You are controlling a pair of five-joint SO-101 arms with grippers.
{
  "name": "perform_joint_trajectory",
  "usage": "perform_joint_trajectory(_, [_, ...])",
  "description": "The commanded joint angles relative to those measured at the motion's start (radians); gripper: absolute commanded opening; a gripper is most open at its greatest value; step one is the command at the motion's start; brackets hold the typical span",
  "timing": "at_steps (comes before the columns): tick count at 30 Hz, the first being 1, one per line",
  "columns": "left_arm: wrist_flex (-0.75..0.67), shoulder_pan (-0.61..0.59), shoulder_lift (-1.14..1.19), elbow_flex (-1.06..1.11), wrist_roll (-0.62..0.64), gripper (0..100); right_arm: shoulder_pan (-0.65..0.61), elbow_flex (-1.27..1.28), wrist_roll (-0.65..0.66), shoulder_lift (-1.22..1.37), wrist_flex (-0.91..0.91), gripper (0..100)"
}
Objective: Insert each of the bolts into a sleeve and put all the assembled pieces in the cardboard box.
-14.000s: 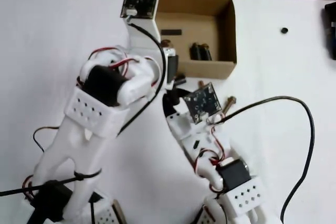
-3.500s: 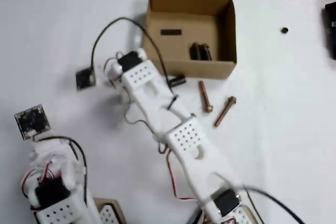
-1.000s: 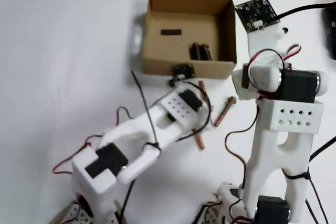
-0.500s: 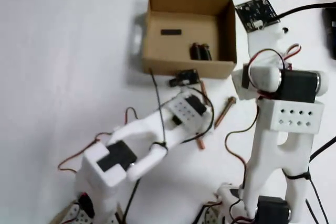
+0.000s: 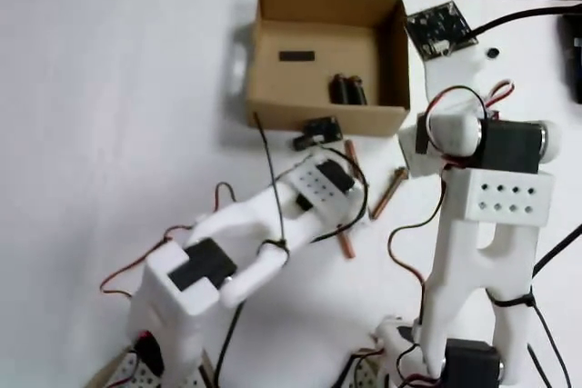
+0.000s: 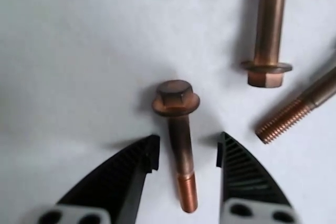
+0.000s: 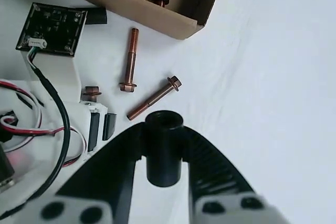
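Note:
My left gripper (image 6: pixel 186 145) is open low over the table, its black fingers (image 6: pixel 134 169) on either side of a copper bolt (image 6: pixel 177 129) that lies flat. Two more bolts (image 6: pixel 268 30) (image 6: pixel 296 108) lie just beyond it. My right gripper (image 7: pixel 164 145) is held high and is shut on an upright black sleeve (image 7: pixel 164 153). From there I see the three bolts (image 7: pixel 130 59) (image 7: pixel 155 98) (image 7: pixel 92 93) below. The cardboard box (image 5: pixel 273 102) stands at the back with two assembled pieces (image 5: pixel 346 88) inside.
A black sleeve-like piece (image 5: pixel 316 131) lies against the box's front wall. The left arm (image 5: pixel 273 215) stretches across the table's middle and the right arm (image 5: pixel 491 188) towers at the right. Cables trail near both bases. A small black dot (image 5: pixel 492 52) sits far right.
Over the last second the left arm has shifted slightly over the bolts. The right arm has stayed raised with the sleeve, tilting only a little.

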Motion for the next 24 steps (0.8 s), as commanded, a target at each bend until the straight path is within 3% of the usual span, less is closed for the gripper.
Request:
perform_joint_trajectory(1, [-0.038,-0.063,0.009,-0.042,-0.002,20,0.001,0.000,-0.002,-0.035,-0.015,1.9])
perform_joint_trajectory(8, [-0.020,-0.086,0.014,-0.047,-0.005,19,0.002,0.003,-0.002,-0.041,-0.015,1.9])
perform_joint_trajectory(12, [-0.018,-0.087,0.012,-0.045,-0.051,1,0.001,0.003,-0.002,-0.042,-0.021,1.9])
perform_joint_trajectory(18, [-0.014,-0.086,0.000,-0.053,-0.068,2,0.001,0.003,-0.003,-0.042,-0.022,1.9])
perform_joint_trajectory(24, [0.133,-0.095,-0.106,-0.196,-0.130,2,0.001,0.005,-0.003,-0.044,-0.035,1.9])
